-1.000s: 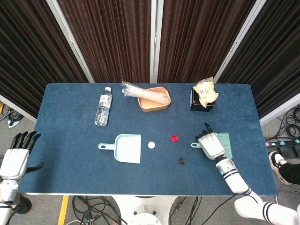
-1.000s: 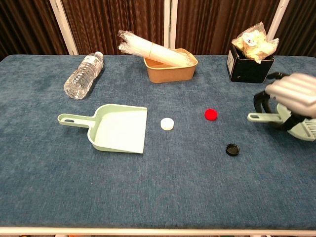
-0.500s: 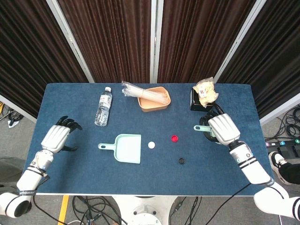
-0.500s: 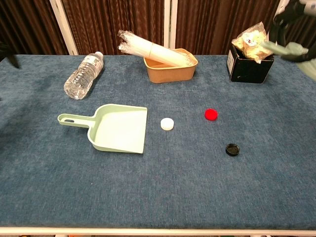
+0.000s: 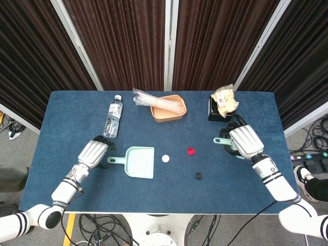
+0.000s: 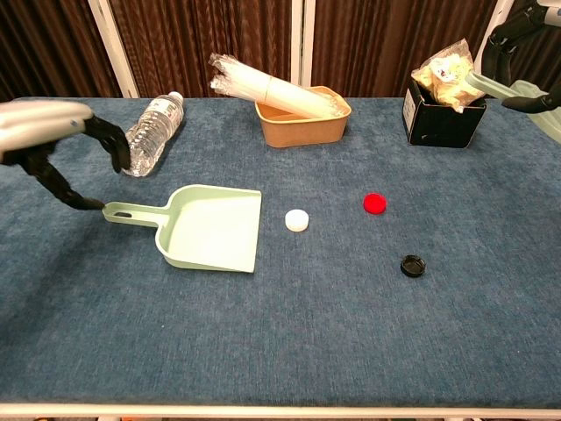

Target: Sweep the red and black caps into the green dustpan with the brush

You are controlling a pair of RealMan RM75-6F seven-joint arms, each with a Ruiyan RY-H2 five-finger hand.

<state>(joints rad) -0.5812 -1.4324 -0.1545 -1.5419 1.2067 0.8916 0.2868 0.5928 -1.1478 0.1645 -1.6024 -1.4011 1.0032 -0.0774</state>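
Caps lie on blue table [image 5: 61,118]: red cap [image 5: 191,151] right of green dustpan [image 5: 140,162], black cap [image 5: 198,176] just below-right of it, white cap [image 5: 165,158] between dustpan mouth and red cap, all apart. Dustpan flat, handle pointing left. Left hand [image 5: 93,152] hovers at handle end, fingers apart and curved, grasping nothing, thumb tip close to handle. Right hand [image 5: 244,141] lifted above right side of table, fingers wrapped around brush [image 6: 517,90], handle sticking left. Bottle [image 5: 113,117], tan bowl [image 5: 168,107] with plastic sleeve, black box [image 5: 220,110] with snack bag along far edge.
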